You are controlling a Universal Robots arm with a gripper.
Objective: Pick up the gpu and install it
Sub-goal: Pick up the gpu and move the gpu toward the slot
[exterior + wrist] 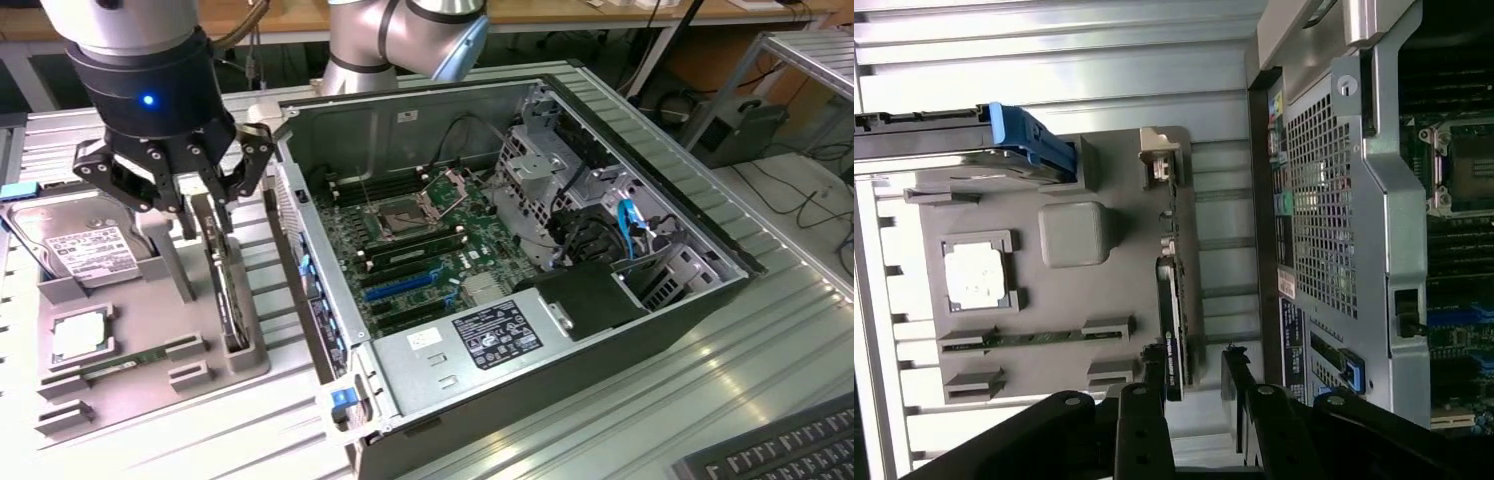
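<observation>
We see the gpu (230,292), a thin dark card, standing on edge in the grey holder (147,365), just beside the computer case (441,355).

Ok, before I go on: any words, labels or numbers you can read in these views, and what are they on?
Nothing reads clearly enough to quote.
White label on the hard drive: print too small.
Black label on the power supply: blurred.
White sticker beside it: blurred.
Stickers on the case's rear panel: blurred.
</observation>
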